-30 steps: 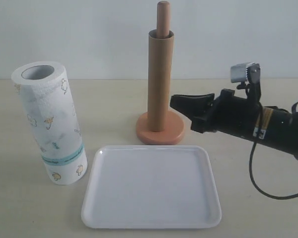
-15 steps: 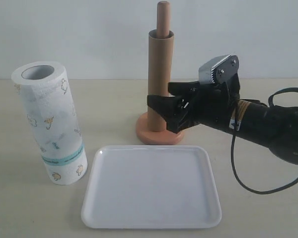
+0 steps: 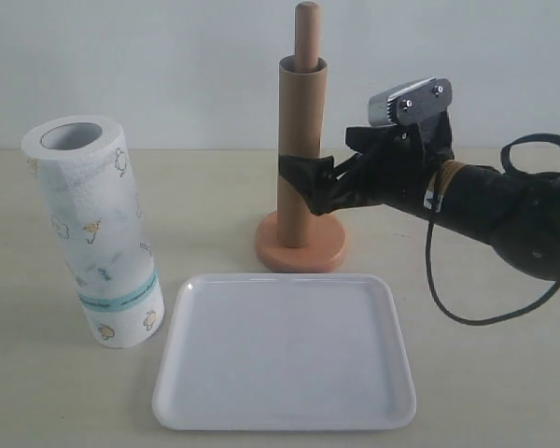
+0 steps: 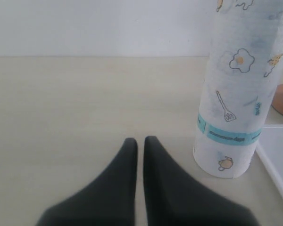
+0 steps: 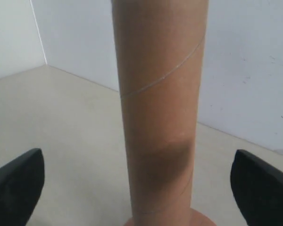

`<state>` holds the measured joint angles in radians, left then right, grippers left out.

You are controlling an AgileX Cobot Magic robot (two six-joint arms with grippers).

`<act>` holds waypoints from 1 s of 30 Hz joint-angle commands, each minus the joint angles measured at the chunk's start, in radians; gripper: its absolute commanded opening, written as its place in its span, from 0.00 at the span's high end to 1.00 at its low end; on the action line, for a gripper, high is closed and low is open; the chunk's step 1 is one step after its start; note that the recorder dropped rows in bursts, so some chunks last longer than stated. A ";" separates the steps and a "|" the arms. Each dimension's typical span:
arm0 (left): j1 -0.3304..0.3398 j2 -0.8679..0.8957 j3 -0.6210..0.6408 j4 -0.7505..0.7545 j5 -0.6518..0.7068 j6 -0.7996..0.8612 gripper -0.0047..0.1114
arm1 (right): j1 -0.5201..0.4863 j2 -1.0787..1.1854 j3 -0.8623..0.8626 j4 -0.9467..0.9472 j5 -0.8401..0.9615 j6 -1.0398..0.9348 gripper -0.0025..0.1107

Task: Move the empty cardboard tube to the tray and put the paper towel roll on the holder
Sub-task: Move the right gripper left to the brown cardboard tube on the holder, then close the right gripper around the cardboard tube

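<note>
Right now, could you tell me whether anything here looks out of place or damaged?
Nothing looks damaged or spilled. The one misfit: the empty cardboard tube sits on the holder, while the paper towel roll stands on the table beside the tray.

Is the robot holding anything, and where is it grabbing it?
Nothing is held. The right gripper is open, one finger each side of the cardboard tube, not touching it. The left gripper is shut on nothing.
</note>
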<state>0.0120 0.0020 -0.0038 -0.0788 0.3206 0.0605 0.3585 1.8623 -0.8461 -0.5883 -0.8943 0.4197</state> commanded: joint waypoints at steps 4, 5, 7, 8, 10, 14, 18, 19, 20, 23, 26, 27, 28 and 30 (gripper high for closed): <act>0.005 -0.002 0.004 0.000 -0.003 0.005 0.92 | 0.002 0.021 -0.051 0.029 0.032 -0.007 0.06; 0.005 -0.002 0.004 0.000 -0.003 0.005 0.92 | 0.002 0.036 -0.058 0.044 0.028 -0.007 0.06; 0.005 -0.002 0.004 0.000 -0.003 0.005 0.92 | 0.002 0.068 -0.072 0.056 0.002 -0.007 0.06; 0.005 -0.002 0.004 0.000 -0.003 0.005 0.92 | 0.002 0.085 -0.081 0.056 -0.008 -0.007 0.06; 0.005 -0.002 0.004 0.000 -0.003 0.005 0.92 | 0.002 0.110 -0.097 0.054 -0.021 -0.007 0.06; 0.005 -0.002 0.004 0.000 -0.003 0.005 0.92 | 0.002 0.159 -0.132 0.052 -0.038 -0.007 0.06; 0.005 -0.002 0.004 0.000 -0.003 0.005 0.92 | 0.002 0.198 -0.155 0.054 -0.043 -0.009 0.06; 0.005 -0.002 0.004 0.000 -0.003 0.005 0.92 | 0.002 0.204 -0.160 0.054 -0.043 -0.009 0.06; 0.005 -0.002 0.004 0.000 -0.003 0.005 0.92 | 0.002 0.210 -0.167 0.054 -0.043 -0.009 0.06; 0.005 -0.002 0.004 0.000 -0.003 0.005 0.92 | 0.002 0.234 -0.183 0.054 -0.043 -0.009 0.06; 0.005 -0.002 0.004 0.000 -0.003 0.005 0.92 | 0.002 0.243 -0.194 0.054 -0.043 -0.009 0.11; 0.005 -0.002 0.004 0.000 -0.003 0.005 0.92 | 0.002 0.243 -0.194 0.054 -0.043 -0.011 0.23; 0.005 -0.002 0.004 0.000 -0.003 0.005 0.92 | 0.002 0.243 -0.194 0.054 -0.043 -0.011 0.31; 0.005 -0.002 0.004 0.000 -0.003 0.005 0.92 | 0.002 0.243 -0.194 0.043 -0.043 -0.011 0.64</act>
<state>0.0120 0.0020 -0.0038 -0.0788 0.3206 0.0623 0.3599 2.1058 -1.0356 -0.5399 -0.9266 0.4197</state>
